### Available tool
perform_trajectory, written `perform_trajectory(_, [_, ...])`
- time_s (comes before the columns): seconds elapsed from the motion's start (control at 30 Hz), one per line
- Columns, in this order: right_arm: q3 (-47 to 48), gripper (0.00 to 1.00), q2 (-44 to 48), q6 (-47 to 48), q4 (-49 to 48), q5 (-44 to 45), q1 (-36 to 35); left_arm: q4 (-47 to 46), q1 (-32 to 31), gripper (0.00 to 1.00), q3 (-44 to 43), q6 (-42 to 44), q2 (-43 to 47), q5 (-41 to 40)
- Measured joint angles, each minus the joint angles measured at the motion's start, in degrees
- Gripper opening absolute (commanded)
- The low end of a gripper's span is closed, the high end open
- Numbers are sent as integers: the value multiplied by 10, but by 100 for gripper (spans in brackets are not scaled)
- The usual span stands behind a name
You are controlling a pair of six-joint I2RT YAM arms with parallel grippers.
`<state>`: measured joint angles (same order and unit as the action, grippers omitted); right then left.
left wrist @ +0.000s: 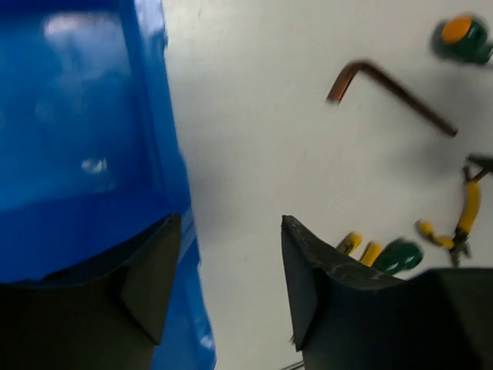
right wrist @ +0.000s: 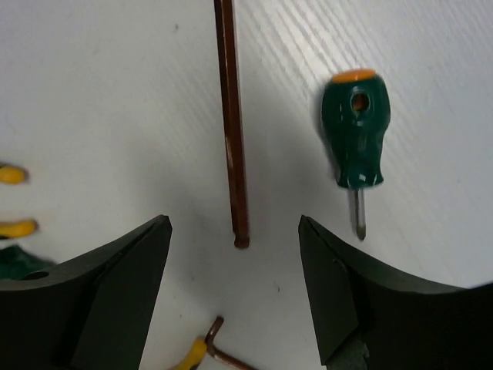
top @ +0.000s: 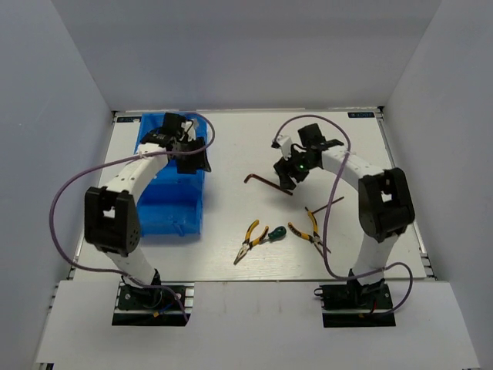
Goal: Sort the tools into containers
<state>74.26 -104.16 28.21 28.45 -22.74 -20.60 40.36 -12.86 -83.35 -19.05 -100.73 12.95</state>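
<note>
Here, directly ahead of the right gripper (right wrist: 235,289), the dark hex key (right wrist: 229,116) lies flat. Its straight end reaches just into the gap between the fingers, and its shaft runs away from them. Off toward the finger on the wrist view's right, a green screwdriver (right wrist: 354,131) lies apart from the key, orange cap away, tip toward the gripper. Toward the other finger, a pair of pliers (right wrist: 15,228) shows only its yellow handle tips. A second green screwdriver (top: 277,233) lies beside it. Farther out, another pair of pliers (top: 312,230) lies close to a second hex key (top: 333,202).

The left gripper (left wrist: 227,285) hangs over a side wall of the blue bins (left wrist: 77,116), with a compartment under one finger and the table under the other. Every tool in view lies off on its table side.

The table (top: 231,146) is white and flat, closed in by pale grey walls (top: 246,54) on three sides.

Both grippers have their jaws spread. The right one stands wide with the hex key's end showing in the gap, and the left one is parted and empty. Neither holds or touches a tool.
</note>
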Motion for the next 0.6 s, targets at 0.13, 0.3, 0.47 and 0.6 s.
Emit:
perform_trajectory(0.13, [58, 73, -64, -16, 0, 41, -36, 29, 1, 67, 83, 37, 119, 0])
perform_trajectory(0.3, [100, 69, -121, -29, 0, 66, -64, 21, 3, 70, 109, 47, 246, -2])
perform_trajectory(0.47, [132, 53, -159, -35, -1, 82, -84, 19, 3, 70, 131, 43, 309, -2])
perform_trajectory(0.6, [136, 42, -162, -28, -2, 87, -95, 34, 3, 70, 147, 41, 324, -5])
